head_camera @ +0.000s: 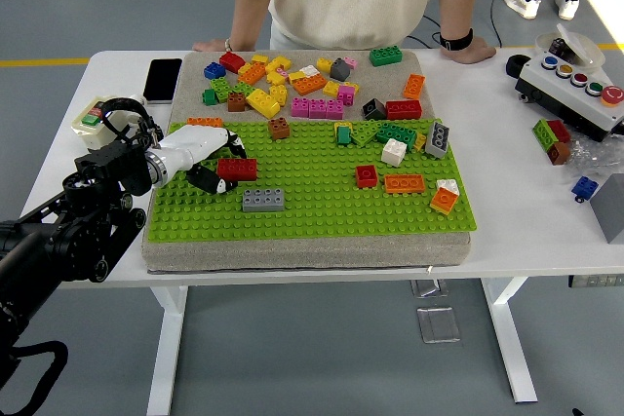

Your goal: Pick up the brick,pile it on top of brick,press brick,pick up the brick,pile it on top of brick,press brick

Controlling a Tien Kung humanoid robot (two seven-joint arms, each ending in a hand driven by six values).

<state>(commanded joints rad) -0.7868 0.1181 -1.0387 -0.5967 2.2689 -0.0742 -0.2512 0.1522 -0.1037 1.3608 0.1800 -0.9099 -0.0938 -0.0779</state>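
Note:
A red brick (242,170) lies on the left part of the green baseplate (322,207). My left hand (228,167), white with black fingertips, is shut on it: fingers curl over its far side and the thumb presses its near left corner. A grey brick (263,200) sits on the plate just in front of and to the right of the red one. My right arm is out of view.
Several loose bricks (292,80) lie heaped on the far side of the plate, with more at mid right (404,183). A phone (163,78) and a button box (575,80) lie on the table. A person's hands (468,51) rest on the far edge.

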